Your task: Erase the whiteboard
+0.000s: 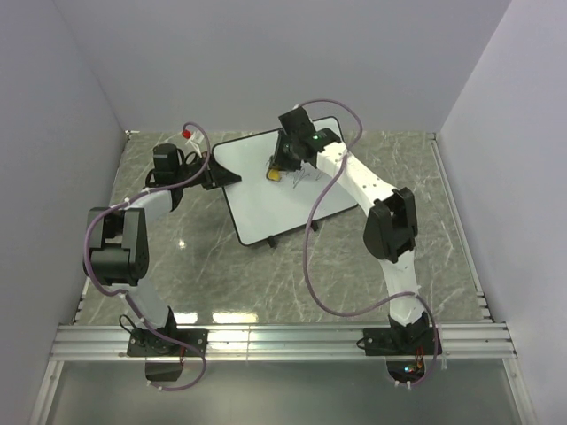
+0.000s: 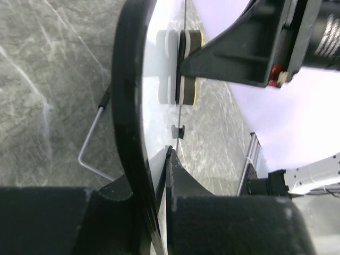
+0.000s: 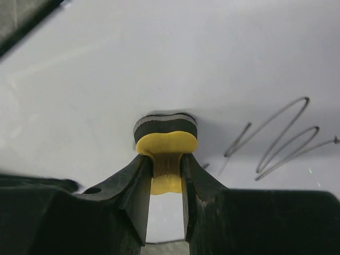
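Two clamped grips: left gripper [image 1: 215,173] pinches the whiteboard [image 1: 266,202] by its rim, right gripper [image 3: 167,164] squeezes the yellow eraser [image 3: 166,141]. Board looks stiff and slick; rim likely holds best.

No word, number, brand or sign can be read anywhere. The only marks are thin dark pen loops [image 3: 276,139] on the whiteboard [image 3: 159,64], a wavy scribble that forms no letter or digit.

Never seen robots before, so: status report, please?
Left pincer shut on large black-rimmed whiteboard. Right pincer shut on small yellow eraser block, pressed to board. Grey scribble unerased beside it.
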Motion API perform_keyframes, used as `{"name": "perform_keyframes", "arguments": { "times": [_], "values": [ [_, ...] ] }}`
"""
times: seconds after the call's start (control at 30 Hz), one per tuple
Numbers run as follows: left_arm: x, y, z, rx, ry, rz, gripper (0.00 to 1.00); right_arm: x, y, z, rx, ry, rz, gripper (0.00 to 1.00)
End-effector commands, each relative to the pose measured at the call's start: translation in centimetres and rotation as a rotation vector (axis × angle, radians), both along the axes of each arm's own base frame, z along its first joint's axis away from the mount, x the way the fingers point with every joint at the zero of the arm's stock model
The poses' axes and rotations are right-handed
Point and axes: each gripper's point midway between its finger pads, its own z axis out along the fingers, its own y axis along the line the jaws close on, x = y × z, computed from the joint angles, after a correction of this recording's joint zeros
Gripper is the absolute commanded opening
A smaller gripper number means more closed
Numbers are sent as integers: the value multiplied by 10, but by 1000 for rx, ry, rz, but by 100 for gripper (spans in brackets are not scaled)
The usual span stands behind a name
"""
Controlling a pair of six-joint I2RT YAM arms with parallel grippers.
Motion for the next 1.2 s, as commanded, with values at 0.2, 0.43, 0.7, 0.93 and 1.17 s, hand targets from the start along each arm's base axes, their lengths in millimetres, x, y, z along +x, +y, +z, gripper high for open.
{"name": "perform_keyframes", "arguments": {
  "times": [0.2, 0.43, 0.7, 0.93, 1.17],
  "values": [
    [-3, -13, -20, 92, -39, -42, 0, 43, 34, 20, 129, -29, -10, 0],
    [-6, -16, -21, 95, -37, -51, 0, 40, 48, 40, 232, -69, 24, 0],
    [-4, -18, -22, 97, -33, -55, 0, 43, 68, 59, 330, -91, 68, 0],
    [-4, -18, -20, 101, -37, -54, 0, 40, 43, 26, 176, -44, -4, 0],
    [-4, -19, -17, 101, -47, -56, 0, 9, -20, -45, -120, 52, -74, 0]
  ]
}}
